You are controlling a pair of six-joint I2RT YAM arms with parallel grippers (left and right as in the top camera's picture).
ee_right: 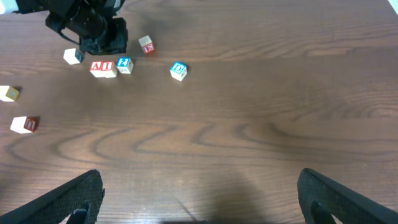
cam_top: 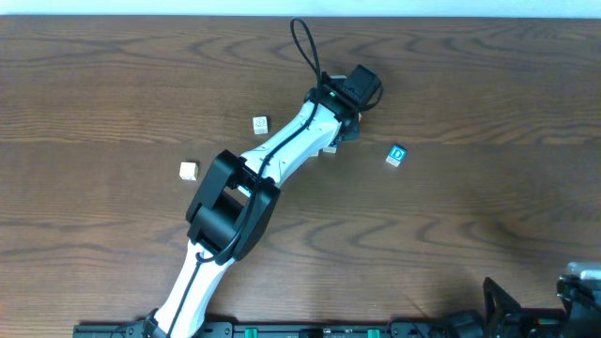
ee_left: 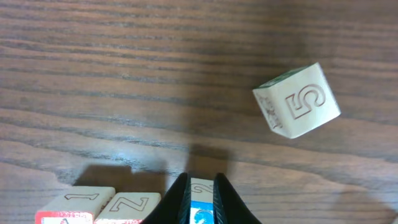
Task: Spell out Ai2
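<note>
In the left wrist view my left gripper (ee_left: 200,202) is almost shut, with the blue "2" cube (ee_left: 201,190) showing between its fingertips, low on the table. Just to its left sit the red "I" cube (ee_left: 134,205) and the red "A" cube (ee_left: 78,200), side by side. The right wrist view shows the row from afar: "A" (ee_right: 97,67), "I" (ee_right: 109,67), "2" (ee_right: 125,64), with the left gripper (ee_right: 115,40) over them. In the overhead view the left gripper (cam_top: 343,127) hides the row. My right gripper (ee_right: 199,205) is open and empty above bare wood.
The blue "D" cube (cam_top: 396,155) lies right of the left gripper and also shows in the right wrist view (ee_right: 178,70). Two pale cubes (cam_top: 261,123) (cam_top: 189,170) lie left of the arm. A tilted pale cube with a "5" (ee_left: 298,102) lies beyond the left gripper.
</note>
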